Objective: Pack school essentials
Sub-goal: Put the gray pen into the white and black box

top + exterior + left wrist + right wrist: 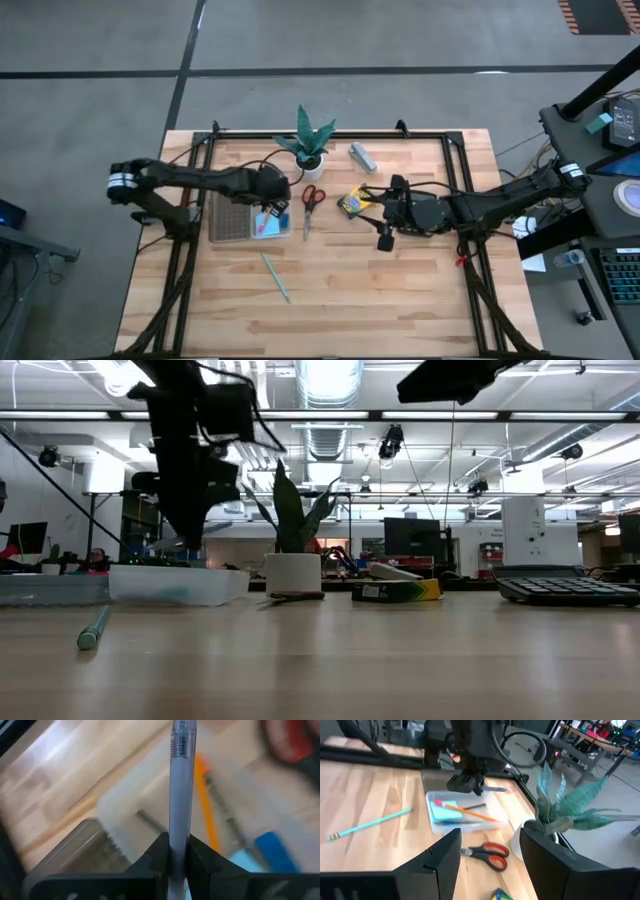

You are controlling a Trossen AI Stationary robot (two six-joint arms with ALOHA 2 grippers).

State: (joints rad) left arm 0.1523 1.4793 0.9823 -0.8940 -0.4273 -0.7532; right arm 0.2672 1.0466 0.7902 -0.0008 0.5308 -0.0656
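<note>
- Fingers (150,865) of left gripper (179,851) clamping a clear pen (180,795), hovering over tray (228,232).
- Right gripper (490,855) gaping, waiting beside crayon box (352,203).
- Lying in tray: notepad (445,810), orange pencil (467,811), blue eraser (272,851).
- Awaiting packing: scissors (311,203), teal pencil (276,276), crayon box.
- Remaining unclear: grey item (362,156) beside plant (309,140).

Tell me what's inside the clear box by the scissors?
Inside the clear box are a blue notepad, an orange pencil and a dark pen. The left gripper, holding a clear pen, hides part of it.
</note>
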